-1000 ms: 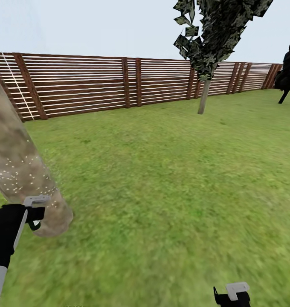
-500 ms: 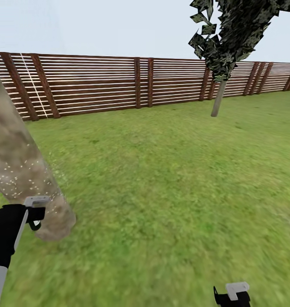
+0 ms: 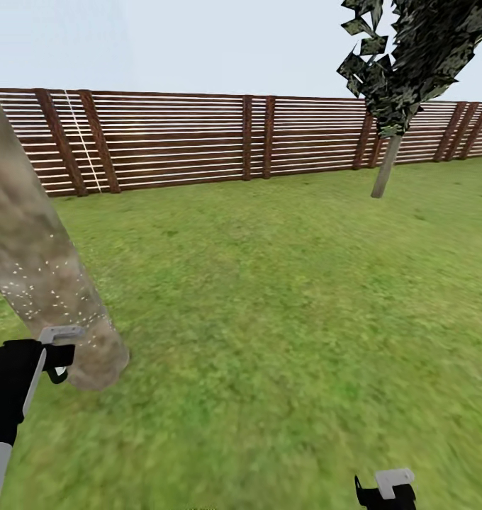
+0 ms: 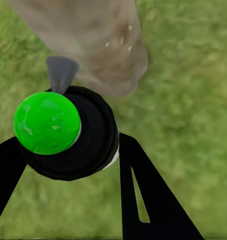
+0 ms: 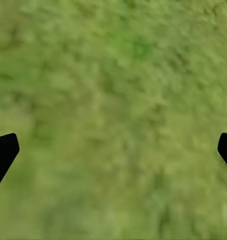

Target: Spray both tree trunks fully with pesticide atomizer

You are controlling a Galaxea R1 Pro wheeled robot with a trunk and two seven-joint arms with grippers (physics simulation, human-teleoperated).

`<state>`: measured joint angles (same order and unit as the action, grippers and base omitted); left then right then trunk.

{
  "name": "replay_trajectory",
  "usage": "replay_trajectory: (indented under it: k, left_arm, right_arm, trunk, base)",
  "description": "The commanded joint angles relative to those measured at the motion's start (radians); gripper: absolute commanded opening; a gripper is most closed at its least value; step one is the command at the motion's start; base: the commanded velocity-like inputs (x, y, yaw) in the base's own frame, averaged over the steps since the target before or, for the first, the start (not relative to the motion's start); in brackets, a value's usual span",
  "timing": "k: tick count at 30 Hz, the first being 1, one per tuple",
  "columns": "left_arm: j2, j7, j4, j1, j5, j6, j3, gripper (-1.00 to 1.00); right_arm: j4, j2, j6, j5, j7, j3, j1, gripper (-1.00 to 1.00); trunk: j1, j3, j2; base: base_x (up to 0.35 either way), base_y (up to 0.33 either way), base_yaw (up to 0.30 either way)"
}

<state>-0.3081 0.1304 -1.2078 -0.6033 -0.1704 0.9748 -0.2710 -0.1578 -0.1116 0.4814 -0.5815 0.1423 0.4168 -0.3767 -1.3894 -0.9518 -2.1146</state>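
My left gripper (image 4: 68, 145) is shut on the pesticide atomizer (image 4: 48, 122), which here looks like a round black body with a bright green cap and a grey nozzle. The nozzle points at the near tree trunk (image 3: 35, 269), a thick mottled grey-tan column right beside the gripper (image 3: 55, 354). Tiny white specks of pesticide (image 3: 46, 301) dot its lower part. The second tree (image 3: 385, 166) stands far off by the fence, under a dark leafy crown (image 3: 418, 57). My right gripper (image 5: 113, 155) hangs wide open over bare grass, also low at the picture's edge (image 3: 386, 492).
A brown slatted wooden fence (image 3: 198, 138) closes off the lawn at the back. Blotchy green grass (image 3: 269, 304) stretches between the near trunk and the far tree.
The whole picture has shifted right, so the camera has turned left; a dark tree at the far right has left the view. Both arms keep their places in the picture.
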Motion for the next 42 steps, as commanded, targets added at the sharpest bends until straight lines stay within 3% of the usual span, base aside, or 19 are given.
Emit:
replay_trajectory:
  k: [1,8,10,12,16,18,20,21,23,24,25,26,28,29,31,32,34,39,42]
  left_arm:
    - [0.0,0.005,-0.001,-0.001,-0.014,0.004,0.0,-1.0]
    - [0.011,0.005,0.012,-0.001,-0.004,0.002,0.003,-1.0]
    - [0.033,0.012,0.035,0.0,-0.002,-0.004,0.003,-1.0]
    - [0.043,0.022,0.083,0.004,0.001,-0.11,0.002,-1.0]
    - [0.043,0.073,0.237,0.007,0.0,-0.304,0.004,-1.0]
    - [0.038,0.151,0.324,0.008,-0.006,-0.423,0.009,-1.0]
    - [0.032,0.261,0.416,0.012,-0.019,-0.54,0.016,-1.0]
    - [0.03,0.323,0.451,0.021,-0.046,-0.6,0.018,-1.0]
    - [0.029,0.462,0.485,0.037,-0.17,-0.719,0.02,-1.0]
    - [0.031,0.571,0.492,0.041,-0.267,-0.774,0.02,-1.0]
    - [0.032,0.618,0.494,0.042,-0.305,-0.792,0.02,-1.0]
    - [0.035,0.706,0.496,0.043,-0.372,-0.823,0.021,-1.0]
    - [0.039,0.778,0.497,0.043,-0.438,-0.88,0.028,-1.0]
    - [0.04,0.798,0.498,0.043,-0.457,-0.901,0.064,-1.0]
    - [0.045,0.81,0.498,0.043,-0.467,-0.912,0.16,-1.0]
    - [0.052,0.813,0.498,0.043,-0.468,-0.915,0.222,-1.0]
    - [0.086,0.813,0.498,0.043,-0.473,-0.913,0.29,-1.0]
    - [0.126,0.813,0.496,0.042,-0.476,-0.912,0.339,-1.0]
    - [0.134,0.811,0.496,0.042,-0.476,-0.909,0.407,-1.0]
  right_arm:
    - [0.001,0.0,0.003,-0.011,0.005,0.005,-0.001,1.0]
    - [0.003,0.001,0.003,-0.011,0.004,0.005,-0.001,1.0]
    - [0.003,0.003,0.002,-0.009,0.003,0.005,-0.001,1.0]
    - [0.003,0.009,0.002,-0.008,0.003,0.004,-0.001,1.0]
    - [-0.009,0.068,0.001,-0.016,-0.004,-0.01,-0.001,1.0]
    - [-0.073,0.079,0.0,-0.017,-0.009,-0.051,-0.002,1.0]
    - [-0.169,0.081,-0.002,-0.016,-0.049,-0.128,-0.002,1.0]
    - [-0.214,0.083,-0.003,-0.015,-0.093,-0.172,-0.002,1.0]
    - [-0.282,0.097,-0.006,-0.014,-0.204,-0.23,-0.002,1.0]
    - [-0.301,0.111,-0.009,-0.015,-0.289,-0.244,-0.006,1.0]
    - [-0.306,0.118,-0.013,-0.015,-0.331,-0.248,-0.01,1.0]
    - [-0.316,0.136,-0.031,-0.017,-0.441,-0.253,-0.031,1.0]
    - [-0.325,0.149,-0.077,-0.018,-0.614,-0.26,-0.084,1.0]
    - [-0.326,0.15,-0.098,-0.018,-0.703,-0.278,-0.113,1.0]
    - [-0.328,0.151,-0.112,-0.018,-0.793,-0.325,-0.133,1.0]
    - [-0.329,0.151,-0.114,-0.018,-0.816,-0.353,-0.137,1.0]
    - [-0.329,0.151,-0.118,-0.018,-0.83,-0.374,-0.142,1.0]
    - [-0.328,0.151,-0.118,-0.018,-0.834,-0.389,-0.143,1.0]
    - [-0.333,0.152,-0.118,-0.023,-0.834,-0.489,-0.143,1.0]
  trunk:
    - [0.0,-0.001,0.0]
    - [0.0,-0.001,0.0]
    - [0.0,-0.001,0.0]
    - [0.0,-0.001,0.0]
    - [0.0,-0.001,0.0]
    - [0.0,-0.001,0.0]
    - [0.0,-0.001,0.0]
    - [0.0,-0.001,0.0]
    - [0.0,-0.001,0.0]
    - [0.0,-0.001,0.0]
    - [0.0,-0.001,0.0]
    - [0.0,-0.001,0.0]
    - [0.0,-0.001,0.0]
    - [0.0,-0.001,0.0]
    - [0.0,-0.001,0.0]
    - [0.0,-0.001,0.0]
    - [0.0,-0.001,0.0]
    - [0.0,-0.001,0.0]
    - [0.0,-0.001,0.0]
  base:
    - [0.0,-0.271,0.277]
    - [0.011,-0.268,0.052]
    - [-0.205,-0.214,0.0]
    - [-0.26,-0.174,0.0]
    - [-0.075,-0.048,0.0]
    - [-0.008,-0.005,0.0]
    - [-0.002,-0.001,0.0]
    - [0.0,0.0,0.0]
    - [0.0,0.0,0.0]
    - [0.0,0.0,0.0]
    - [0.0,0.0,0.0]
    - [0.0,0.0,0.0]
    - [0.0,0.0,0.0]
    - [0.0,0.0,0.0]
    - [0.0,0.0,0.0]
    - [0.0,0.0,0.0]
    - [0.0,0.0,0.0]
    - [0.0,0.0,0.0]
    - [0.0,0.0,0.0]
